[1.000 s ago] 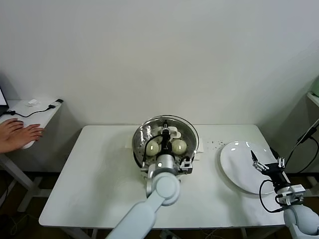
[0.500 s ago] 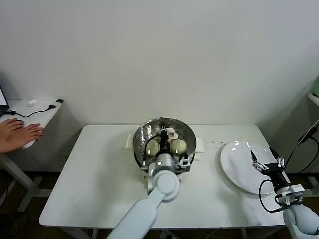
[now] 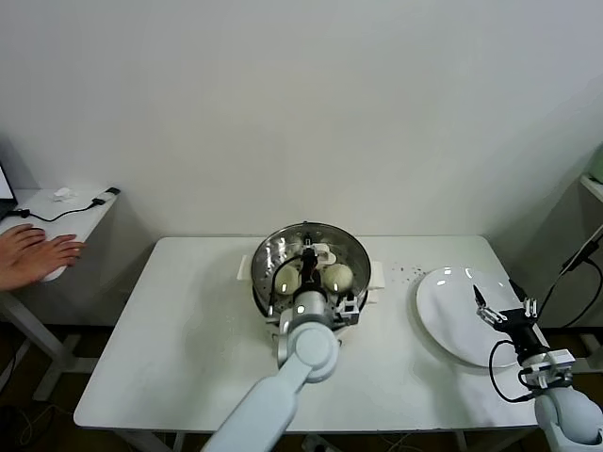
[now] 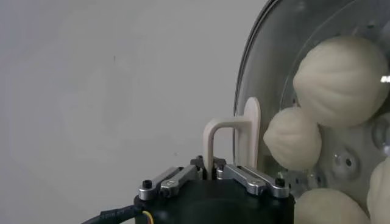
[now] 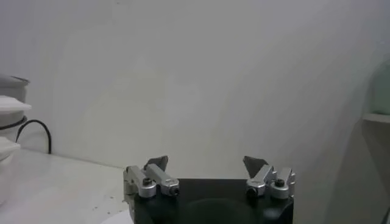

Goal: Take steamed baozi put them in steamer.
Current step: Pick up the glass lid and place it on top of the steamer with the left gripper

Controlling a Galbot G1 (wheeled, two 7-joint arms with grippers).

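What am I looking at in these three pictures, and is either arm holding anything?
This is a two-armed robot at a white table. The wide picture comes from its head, looking down; the other two come from cameras on its wrists. In the middle stands the steamer, a shiny steel pot with pale baozi inside. The left gripper is shut on the white handle of the glass lid, which it holds over the steamer; the buns show through the glass. The right gripper hangs open and empty over a white plate at the table's right side.
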